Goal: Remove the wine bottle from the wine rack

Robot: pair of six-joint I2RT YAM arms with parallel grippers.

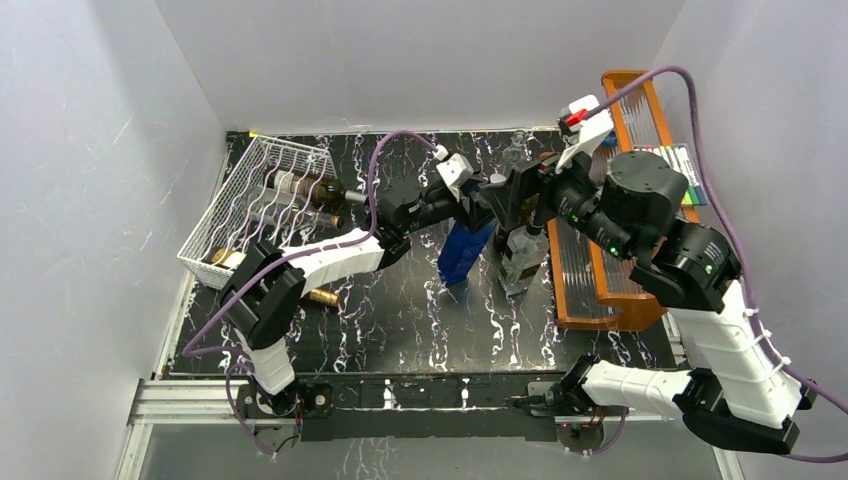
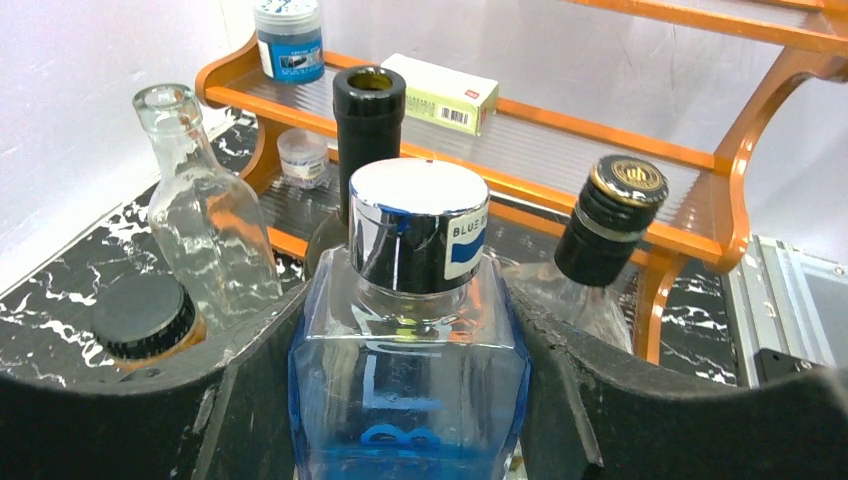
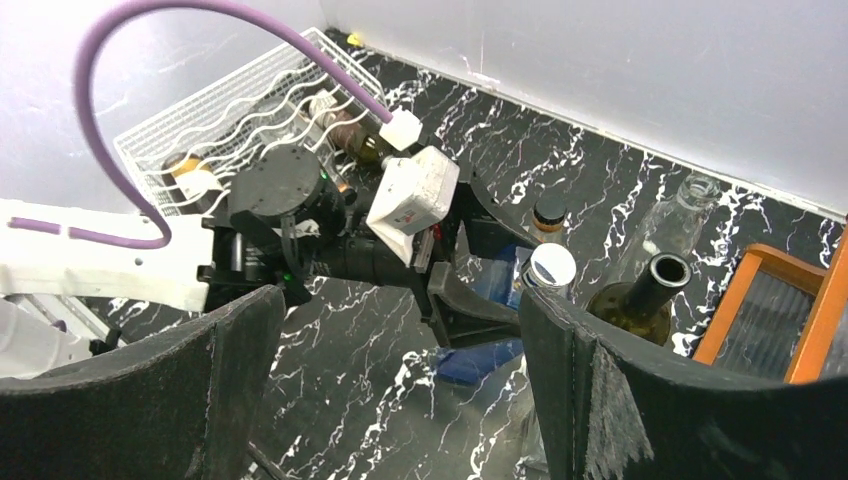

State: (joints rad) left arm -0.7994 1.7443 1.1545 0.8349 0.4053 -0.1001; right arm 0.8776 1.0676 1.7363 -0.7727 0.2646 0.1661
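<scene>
While left hand [image 2: 405,425] clamps blue btl [image 2: 408,330], orange shelf [image 2: 600,135] behind.

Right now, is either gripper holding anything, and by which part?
Left gripper clamps the blue bottle by its square body, just under the shoulders. Right gripper is open, holding nothing.

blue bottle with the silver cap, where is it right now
Top view: the blue bottle is mid-table, clamped in the left gripper, right of the white wine rack and just left of a clear bottle by the orange shelf.
</scene>
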